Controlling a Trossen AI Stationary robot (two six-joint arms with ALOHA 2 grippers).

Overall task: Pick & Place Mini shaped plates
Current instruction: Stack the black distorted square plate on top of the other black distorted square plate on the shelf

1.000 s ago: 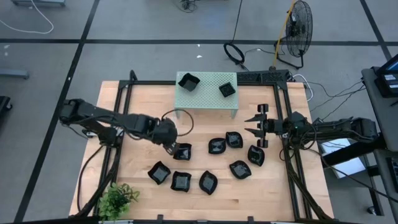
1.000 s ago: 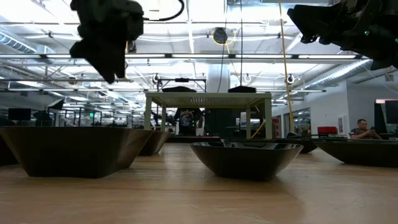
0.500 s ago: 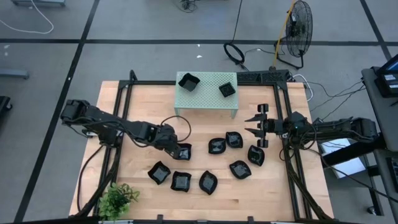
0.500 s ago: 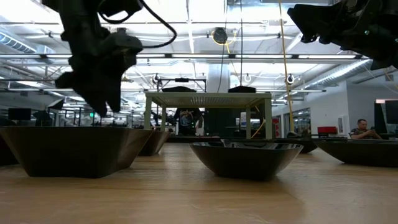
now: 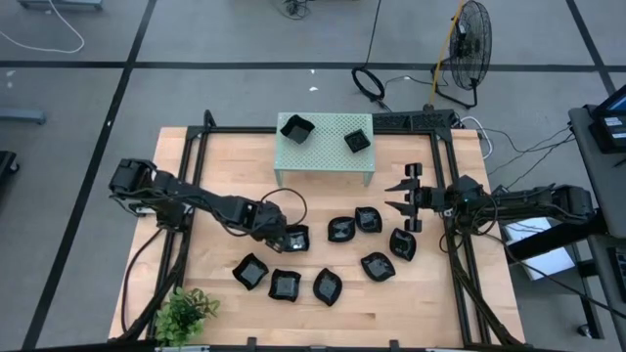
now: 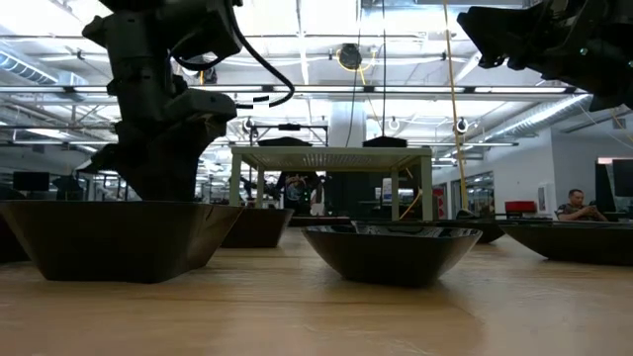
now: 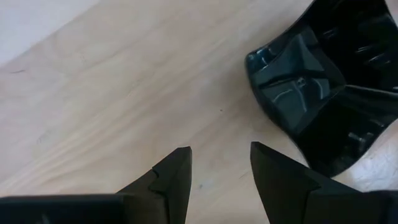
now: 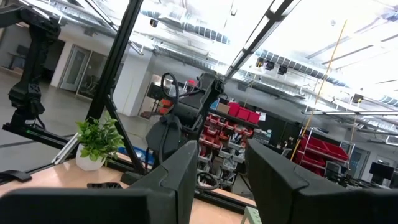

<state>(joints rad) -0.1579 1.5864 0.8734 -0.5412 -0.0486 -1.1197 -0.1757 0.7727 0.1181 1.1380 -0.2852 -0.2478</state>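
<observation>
Even bright overhead light; low view backlit by ceiling strip lights, near glossy black dishes silhouetted, soft-focus foreground.

Overhead straight down on whole table; low level across it; wrists close past tools; stand shared.

open left pincer, black plate beside

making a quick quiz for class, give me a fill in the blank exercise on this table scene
1. The number of black dishes on the green stand is ____.
2. The left gripper is low over a black dish, its fingers ____.
3. The potted plant stands at the table's front ____ corner in the high view.
4. The right gripper holds ____.

Missing words: two; open; left; nothing
</observation>
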